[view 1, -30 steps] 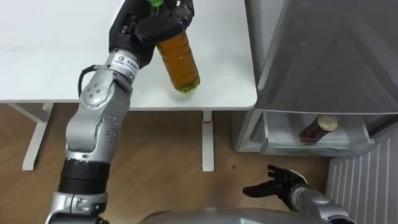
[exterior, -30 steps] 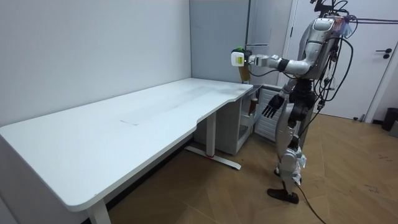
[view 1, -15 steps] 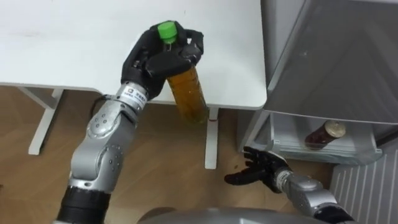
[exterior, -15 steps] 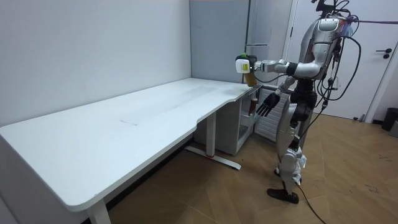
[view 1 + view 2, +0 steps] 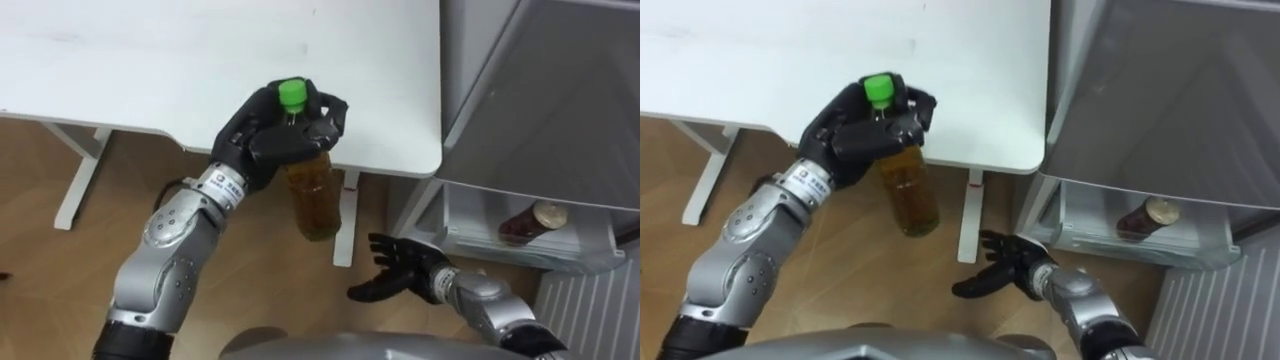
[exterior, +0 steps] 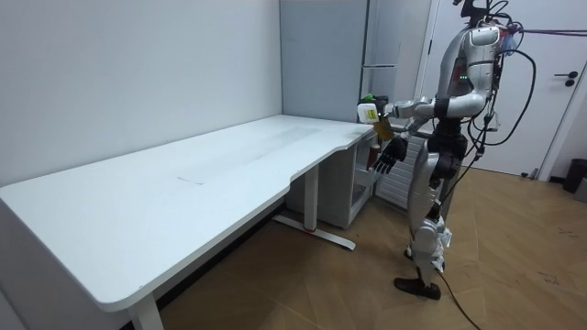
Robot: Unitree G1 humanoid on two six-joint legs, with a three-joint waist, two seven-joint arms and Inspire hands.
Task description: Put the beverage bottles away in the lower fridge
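My left hand [image 5: 270, 140] is shut on a bottle of amber drink [image 5: 313, 195] with a green cap [image 5: 291, 94], held upright in the air off the front edge of the white table [image 5: 150, 70]. In the room view the bottle [image 6: 371, 114] is beside the table's far corner. My right hand [image 5: 393, 272] is open, low and just below the bottle, with nothing in it. To the right the lower fridge [image 5: 520, 235] stands open, and a dark drink bottle [image 5: 528, 220] lies on its side in the compartment.
The fridge's grey upper door [image 5: 560, 90] fills the upper right. A white table leg [image 5: 345, 225] stands just behind the bottle. Wooden floor [image 5: 60, 270] lies below. I stand between the table corner and the fridge.
My left hand has brought the bottle down and back off the table edge toward my body. My right hand has risen and reached left under it. The view has shifted.
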